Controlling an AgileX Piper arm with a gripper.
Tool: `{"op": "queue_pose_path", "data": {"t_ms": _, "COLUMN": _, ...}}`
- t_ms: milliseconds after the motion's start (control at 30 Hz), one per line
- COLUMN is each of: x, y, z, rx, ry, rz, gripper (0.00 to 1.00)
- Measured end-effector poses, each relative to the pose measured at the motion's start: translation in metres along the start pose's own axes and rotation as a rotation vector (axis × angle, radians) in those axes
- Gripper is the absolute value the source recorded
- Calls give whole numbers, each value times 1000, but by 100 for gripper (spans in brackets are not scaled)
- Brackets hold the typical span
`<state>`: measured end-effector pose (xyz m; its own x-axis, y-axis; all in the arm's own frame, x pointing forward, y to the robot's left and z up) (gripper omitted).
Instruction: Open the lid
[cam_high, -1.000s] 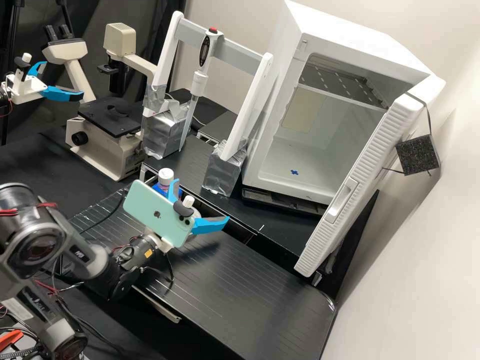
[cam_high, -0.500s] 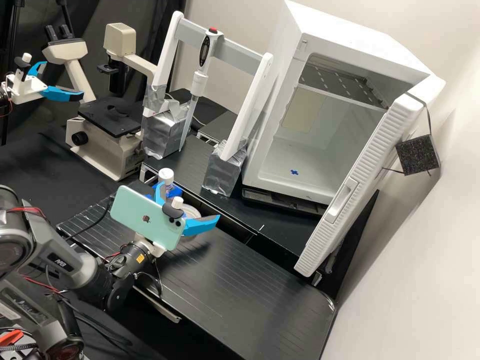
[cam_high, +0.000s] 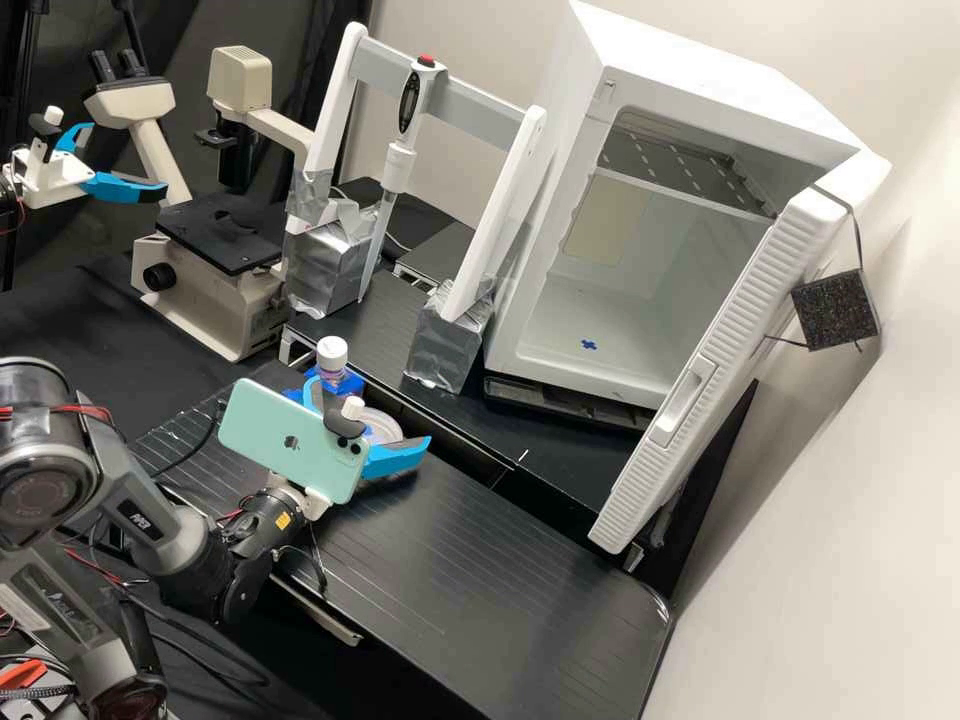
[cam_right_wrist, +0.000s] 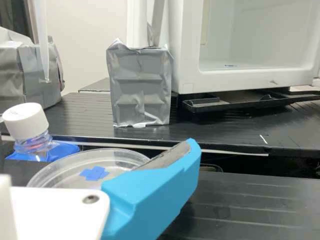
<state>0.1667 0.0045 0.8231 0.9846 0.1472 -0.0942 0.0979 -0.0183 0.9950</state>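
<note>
My gripper (cam_high: 371, 411) stands open at the bench's back edge, partly behind a mounted pale green phone. A clear round dish with its lid (cam_high: 384, 427) shows between the two blue fingers. In the wrist view the lid (cam_right_wrist: 67, 169) bears a blue cross mark (cam_right_wrist: 94, 173). One blue finger of the gripper (cam_right_wrist: 150, 195) covers part of the dish's rim there; whether they touch I cannot tell. Beside the dish a white-capped bottle (cam_right_wrist: 27, 127) stands in a blue holder (cam_right_wrist: 64, 151).
Behind the dish, a foil-wrapped block (cam_high: 445, 340) supports one post of a white frame holding a pipette (cam_high: 400, 165). An open white incubator (cam_high: 640, 260) stands at the back right, its door (cam_high: 700, 370) swung forward. A microscope (cam_high: 220, 250) is at the left. The black bench (cam_high: 500, 580) lies in front.
My gripper has come down and a little to the left in the high view, most of it in the first half second. More of the dish now shows between the fingers, which stay open.
</note>
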Motion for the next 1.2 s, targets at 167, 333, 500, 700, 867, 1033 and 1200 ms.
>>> {"op": "queue_pose_path", "data": {"t_ms": 167, "x": -4, "y": 1, "z": 1, "rx": -18, "ry": 3, "rz": -26, "gripper": 100}}
{"op": "queue_pose_path", "data": {"t_ms": 333, "x": -7, "y": 2, "z": 2, "rx": -42, "ry": 2, "rz": -37, "gripper": 100}}
{"op": "queue_pose_path", "data": {"t_ms": 500, "x": -10, "y": 4, "z": 3, "rx": -49, "ry": -3, "rz": -43, "gripper": 100}}
{"op": "queue_pose_path", "data": {"t_ms": 700, "x": -14, "y": 9, "z": 1, "rx": -57, "ry": -10, "rz": -10, "gripper": 100}}
{"op": "queue_pose_path", "data": {"t_ms": 867, "x": -14, "y": 10, "z": 0, "rx": -63, "ry": -7, "rz": -7, "gripper": 100}}
{"op": "queue_pose_path", "data": {"t_ms": 1033, "x": -11, "y": 5, "z": 1, "rx": -39, "ry": 2, "rz": -35, "gripper": 100}}
{"op": "queue_pose_path", "data": {"t_ms": 1200, "x": -7, "y": 3, "z": 3, "rx": -26, "ry": -5, "rz": -36, "gripper": 100}}
